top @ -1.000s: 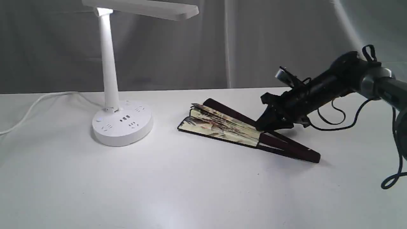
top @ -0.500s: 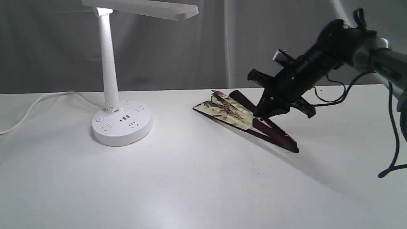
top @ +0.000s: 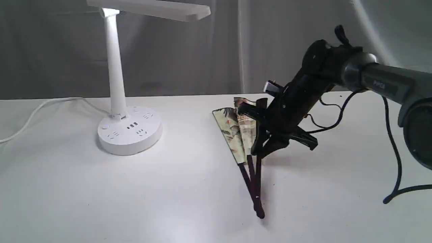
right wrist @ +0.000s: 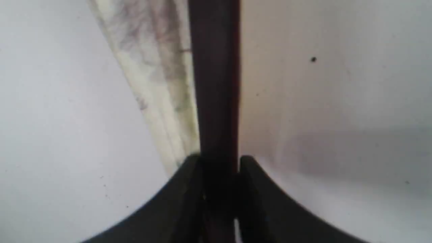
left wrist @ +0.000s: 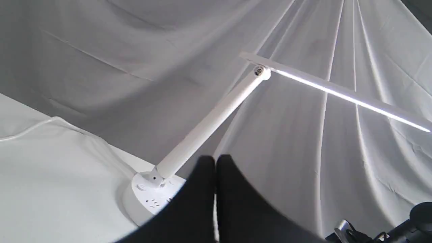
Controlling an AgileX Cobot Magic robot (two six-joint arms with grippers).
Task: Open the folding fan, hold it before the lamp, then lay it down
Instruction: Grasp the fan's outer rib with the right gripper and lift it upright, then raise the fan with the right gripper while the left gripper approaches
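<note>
Grip was narrow: the right jaws pinched an outer rib of the folding fan [top: 237, 133]; the left jaws were pressed together, empty. Opening looked the step in hand; next, its ribs needed spreading. Apart from the lamp [top: 114, 67], the fan lay on the table, pivot toward the camera, leaf end away, long axis passing beside the lamp's base.

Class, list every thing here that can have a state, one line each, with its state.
folding fan: barely spread, a few pleats showing, held by one maroon rib.
lamp: upright, switched on.
right gripper: shut on the folding fan's rib.
left gripper: shut, empty.
</note>
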